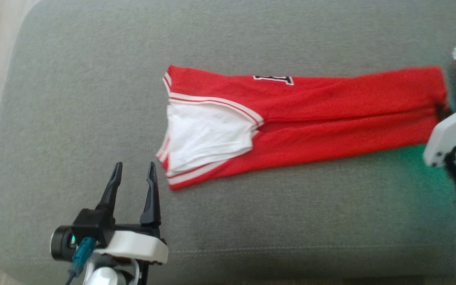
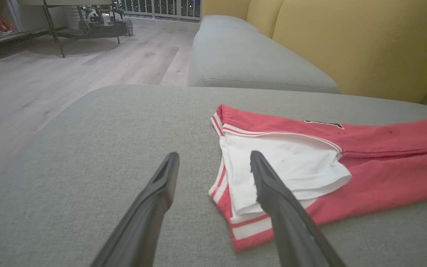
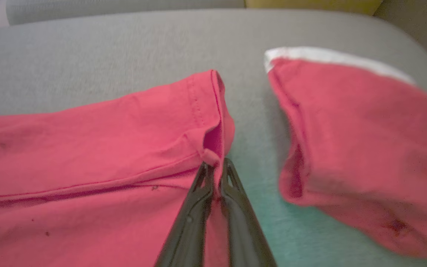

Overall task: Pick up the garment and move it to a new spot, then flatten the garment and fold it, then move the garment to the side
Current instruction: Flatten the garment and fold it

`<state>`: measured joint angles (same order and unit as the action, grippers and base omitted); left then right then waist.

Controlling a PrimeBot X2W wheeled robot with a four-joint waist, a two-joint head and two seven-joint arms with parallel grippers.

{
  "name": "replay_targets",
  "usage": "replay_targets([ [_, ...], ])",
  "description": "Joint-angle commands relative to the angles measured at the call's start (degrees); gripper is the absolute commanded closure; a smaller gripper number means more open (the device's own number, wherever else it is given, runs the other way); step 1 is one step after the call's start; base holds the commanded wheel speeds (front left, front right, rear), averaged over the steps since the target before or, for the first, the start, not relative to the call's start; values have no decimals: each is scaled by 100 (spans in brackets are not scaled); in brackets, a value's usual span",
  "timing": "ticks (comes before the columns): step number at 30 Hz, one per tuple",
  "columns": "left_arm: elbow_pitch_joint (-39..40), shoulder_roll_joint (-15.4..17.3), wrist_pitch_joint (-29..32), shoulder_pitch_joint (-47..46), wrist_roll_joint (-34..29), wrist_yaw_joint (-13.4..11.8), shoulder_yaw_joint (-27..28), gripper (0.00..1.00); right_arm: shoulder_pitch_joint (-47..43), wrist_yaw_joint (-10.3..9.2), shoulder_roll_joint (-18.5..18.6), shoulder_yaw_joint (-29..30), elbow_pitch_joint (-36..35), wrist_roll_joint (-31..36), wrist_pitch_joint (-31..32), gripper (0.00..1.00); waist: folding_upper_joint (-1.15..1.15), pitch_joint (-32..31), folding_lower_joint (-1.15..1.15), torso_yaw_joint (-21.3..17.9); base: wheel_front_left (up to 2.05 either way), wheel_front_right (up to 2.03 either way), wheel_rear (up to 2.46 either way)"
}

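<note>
Grey sofa cushion [image 1: 93, 99] carries the red garment [image 1: 311, 118], hem clenched in the right pincer [image 3: 215, 167]; left pincer [image 1: 135, 166] released, just beside its white-trimmed end. Another red piece [image 3: 347, 141] lies near the right pincer.

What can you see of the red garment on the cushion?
The garment is a red jersey with white striped trim, a white inner layer showing at its left end and part of a black print at the far fold. It lies folded into a long flat strip on the grey cushion. The right gripper is shut on the hem at its right end; the open left gripper is beside the white end, apart from it. Whether the red piece beyond belongs to it is unclear.
</note>
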<state>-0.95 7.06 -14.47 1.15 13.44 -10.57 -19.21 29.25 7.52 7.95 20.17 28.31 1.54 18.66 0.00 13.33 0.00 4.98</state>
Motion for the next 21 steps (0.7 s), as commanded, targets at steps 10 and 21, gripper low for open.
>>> replay_targets([
  [10, 92, -83, -52, -9, -197, 175, 381, 0, 185, -3, 926, -207, -1688, -124, 878, 100, 0, -132, 0, -322, 0, 0, 0],
  [21, -30, -170, -52, -27, -275, 340, 432, 0, -34, -3, 846, -1069, -2870, -500, 1629, 100, 0, -196, 0, -248, 0, 0, 0],
])
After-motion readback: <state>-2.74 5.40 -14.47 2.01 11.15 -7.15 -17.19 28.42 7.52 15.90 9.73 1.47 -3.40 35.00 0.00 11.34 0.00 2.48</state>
